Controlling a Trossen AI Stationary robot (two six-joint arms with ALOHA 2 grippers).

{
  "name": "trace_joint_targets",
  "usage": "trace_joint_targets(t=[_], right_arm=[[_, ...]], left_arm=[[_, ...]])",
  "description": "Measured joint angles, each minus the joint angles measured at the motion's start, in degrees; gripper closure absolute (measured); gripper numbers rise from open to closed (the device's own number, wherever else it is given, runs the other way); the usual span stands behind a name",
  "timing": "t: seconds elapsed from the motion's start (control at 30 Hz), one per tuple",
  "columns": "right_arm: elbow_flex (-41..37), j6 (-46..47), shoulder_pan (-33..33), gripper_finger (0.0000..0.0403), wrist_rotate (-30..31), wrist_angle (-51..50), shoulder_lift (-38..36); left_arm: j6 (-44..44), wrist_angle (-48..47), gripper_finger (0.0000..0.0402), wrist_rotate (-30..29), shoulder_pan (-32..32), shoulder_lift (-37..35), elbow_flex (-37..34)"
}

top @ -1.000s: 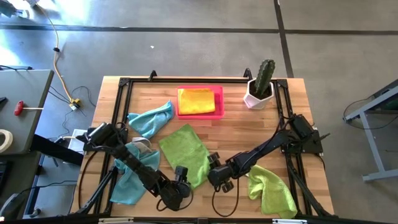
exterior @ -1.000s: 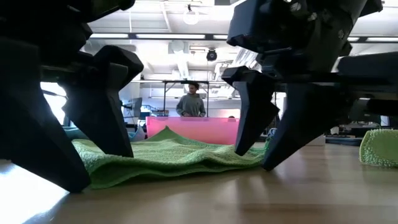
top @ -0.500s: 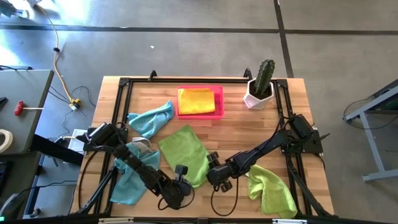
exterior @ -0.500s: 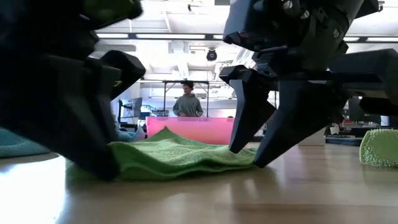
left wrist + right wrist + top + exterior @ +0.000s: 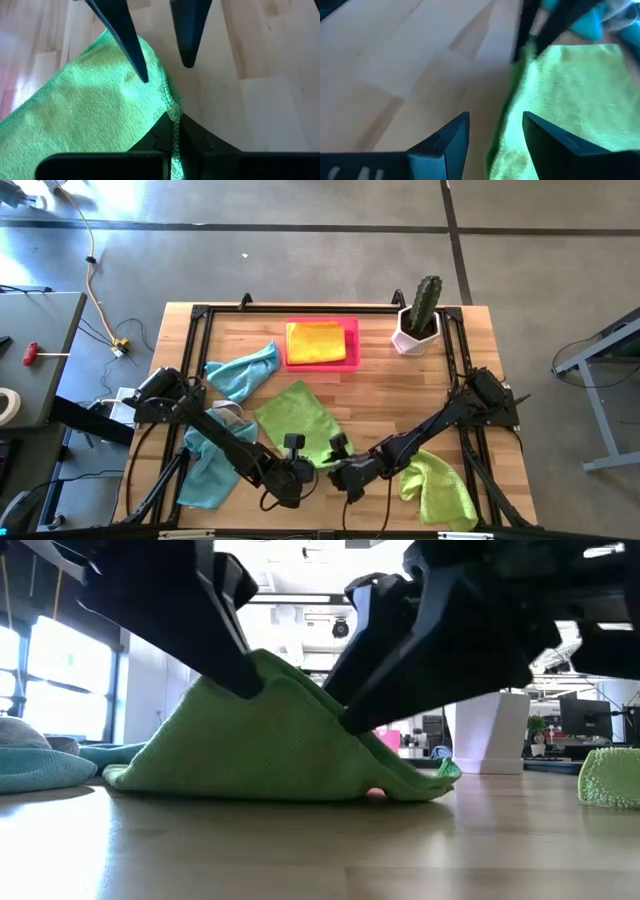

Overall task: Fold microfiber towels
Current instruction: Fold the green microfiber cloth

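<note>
A lime green microfiber towel lies mid-table. Its near part is raised into a tent, and its far part rests on the wood. My left gripper is shut on the towel's near edge. My right gripper is open close beside it, one finger over the cloth and one over bare wood, astride the same edge. Its two fingers also show in the left wrist view. Two teal towels lie at the left. Another lime towel lies at the near right. My left gripper pinches the green towel's hemmed near edge between its two fingers, slanting down from the table's near side. That edge is lifted off the table and forms the tent's peak. The cloth slopes down from it, its lower edges resting on the wood. My right gripper stands at the cloth's slope; whether it touches, I cannot tell.
A pink tray with a folded yellow towel sits at the far middle. A cactus in a white pot stands at the far right. Bare wood shows between the green towel and the near edge.
My left gripper has shut on the green towel's near edge and risen, moving a little toward the far edge. The near part of the towel has been drawn up into a tent while the far part has stayed down. My right gripper has tipped and shifted left toward that edge, staying open.
</note>
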Motion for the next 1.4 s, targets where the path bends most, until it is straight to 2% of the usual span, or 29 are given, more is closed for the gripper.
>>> trace_joint_targets(t=[0.17, 0.43, 0.67, 0.83, 1.03, 1.1, 1.23, 1.4], right_arm=[[0.0, 1.5, -0.2, 0.0226, 0.6, 4.0, 2.2], [0.0, 1.4, -0.2, 0.0226, 8.0, -5.0, 3.4], [0.1, 3.3, -0.2, 0.0233, 8.4, -11.5, 3.2], [0.1, 2.4, -0.2, 0.0282, 8.1, -11.6, 3.2], [0.1, 2.1, -0.2, 0.0382, 6.9, -12.1, 3.2], [0.1, 2.0, -0.2, 0.0396, 4.3, -12.6, 3.0], [1.9, 5.7, -0.1, 0.0394, -1.7, -16.6, 1.9], [4.6, 8.9, -0.1, 0.0399, -13.2, -21.2, 0.3]], left_arm=[[0.0, -1.1, 0.0395, -0.2, 0.1, -1.3, 0.0], [-2.8, -4.5, 0.0397, 1.5, -1.0, -2.0, 0.0], [-7.2, -9.2, 0.0397, 1.1, -1.9, -2.0, 0.0], [-7.6, -9.4, 0.0397, 1.3, -2.0, -2.0, 0.0], [-8.0, -9.6, 0.0397, 1.3, -2.1, -2.0, 0.0], [-9.1, -9.6, 0.0397, 1.3, -2.1, -2.0, 0.0], [-13.1, -9.1, 0.0397, 3.0, -2.1, -2.0, 0.0], [-17.7, -3.1, 0.0397, 10.6, -2.2, -2.0, 0.0]])
